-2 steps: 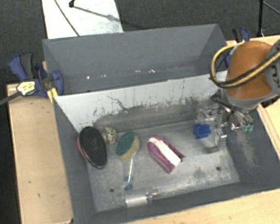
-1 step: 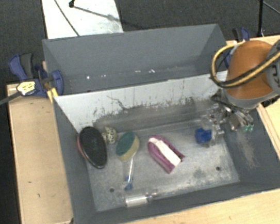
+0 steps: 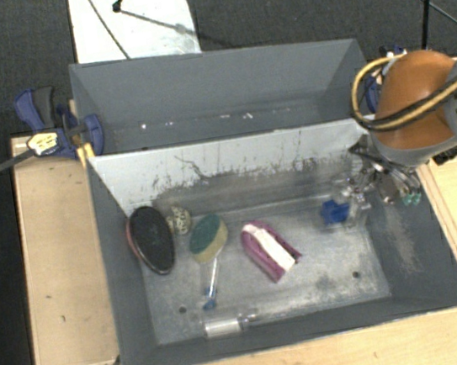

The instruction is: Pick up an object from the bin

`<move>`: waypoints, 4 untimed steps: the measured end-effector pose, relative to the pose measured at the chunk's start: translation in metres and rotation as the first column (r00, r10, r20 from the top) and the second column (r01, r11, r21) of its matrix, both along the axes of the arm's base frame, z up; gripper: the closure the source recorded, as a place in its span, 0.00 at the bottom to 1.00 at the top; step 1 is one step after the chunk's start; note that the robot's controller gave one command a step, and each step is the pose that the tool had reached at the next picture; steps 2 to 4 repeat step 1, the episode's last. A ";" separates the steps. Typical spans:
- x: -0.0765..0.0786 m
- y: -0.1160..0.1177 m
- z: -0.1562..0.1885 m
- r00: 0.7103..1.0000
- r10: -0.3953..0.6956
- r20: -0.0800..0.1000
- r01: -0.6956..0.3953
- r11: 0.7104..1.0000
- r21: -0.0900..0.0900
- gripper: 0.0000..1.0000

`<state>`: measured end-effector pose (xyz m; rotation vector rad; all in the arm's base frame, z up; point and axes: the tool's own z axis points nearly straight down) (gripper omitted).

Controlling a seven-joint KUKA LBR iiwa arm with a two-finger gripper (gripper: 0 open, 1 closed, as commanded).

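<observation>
We find the pincer (image 3: 352, 195) low at the right end of the grey bin (image 3: 224, 93), under the arm's orange wrist cover (image 3: 410, 99). Whether it stands apart or together we cannot tell, since its metal parts crowd one another there.

A small blue thing (image 3: 332, 212) lies on the bin floor just beside the pincer's tip, on the side toward the view's left. We cannot tell whether it is gripped.

Left of the blue thing, and apart from it, a purple-and-white packet (image 3: 268, 250) lies tilted. Farther left of the blue thing is a round green-and-yellow scrubber (image 3: 207, 235) with a thin blue handle. Beyond that come a small speckled ball (image 3: 180, 219) and a black oval brush (image 3: 152, 240), the farthest from the blue thing. Well left of the blue thing, by the near wall, lies a clear little tube (image 3: 225, 327).
</observation>
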<state>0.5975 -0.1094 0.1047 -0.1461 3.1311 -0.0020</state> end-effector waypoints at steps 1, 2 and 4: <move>0.002 0.000 0.058 1.000 0.000 0.003 0.000 1.000 -0.001 1.00; 0.002 0.000 0.058 1.000 0.000 0.003 0.000 1.000 -0.001 1.00; 0.002 0.000 0.058 1.000 0.000 0.003 0.000 1.000 -0.001 1.00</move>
